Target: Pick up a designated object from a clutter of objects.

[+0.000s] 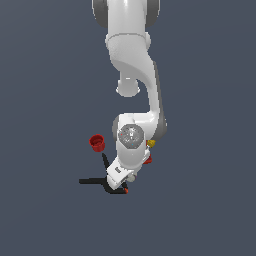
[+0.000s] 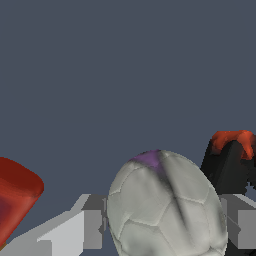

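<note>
The off-white ball with faint grey seams and a purple patch sits between my two grey fingers, which press against both of its sides. My gripper is shut on the ball. In the exterior view my gripper is low over the clutter, and only a grey sliver of the ball shows beside the hand. The black spring clamp lies right by it, its orange tip close to the ball. The orange cup and the can are hidden.
A red cup stands toward the exterior view's left of the arm. The red drill with its yellow tip peeks out behind the arm. A red rounded body lies close beside one finger.
</note>
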You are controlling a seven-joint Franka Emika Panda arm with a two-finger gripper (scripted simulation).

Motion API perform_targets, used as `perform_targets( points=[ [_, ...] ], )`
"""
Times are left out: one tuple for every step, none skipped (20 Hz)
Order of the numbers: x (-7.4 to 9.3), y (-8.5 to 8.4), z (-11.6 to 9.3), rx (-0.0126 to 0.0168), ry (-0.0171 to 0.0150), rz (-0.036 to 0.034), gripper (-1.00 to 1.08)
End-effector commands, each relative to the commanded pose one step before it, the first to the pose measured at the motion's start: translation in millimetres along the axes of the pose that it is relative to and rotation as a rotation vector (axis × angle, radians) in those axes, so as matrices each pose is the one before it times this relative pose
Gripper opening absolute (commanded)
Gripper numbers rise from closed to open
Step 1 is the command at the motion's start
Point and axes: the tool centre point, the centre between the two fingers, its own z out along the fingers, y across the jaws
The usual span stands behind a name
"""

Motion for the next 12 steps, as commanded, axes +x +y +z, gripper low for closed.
perform_targets(
  points=[
    [0.02,0.02,0.07,-0.00016,0.00005,-0.00003,-1.0],
    [-0.11,-0.06,-0.15,0.0,0.0,0.0,-1.0],
    [-0.34,-0.17,-0.44,0.0,0.0,0.0,-1.0],
    [-0.57,-0.29,-0.74,0.0,0.0,0.0,-1.0],
    [-0.8,-0.41,-1.03,0.0,0.0,0.0,-1.0],
    [-1.03,-0.52,-1.33,0.0,0.0,0.0,-1.0],
    [-1.26,-0.64,-1.64,0.0,0.0,0.0,-1.0],
    [-1.5,-0.77,-1.95,0.0,0.0,0.0,-1.0],
    [-1.75,-0.89,-2.27,0.0,0.0,0.0,-1.0],
    [-2.0,-1.02,-2.6,0.0,0.0,0.0,-1.0],
    [-2.25,-1.15,-2.93,0.0,0.0,0.0,-1.0],
    [-2.51,-1.28,-3.26,0.0,0.0,0.0,-1.0]
  ],
)
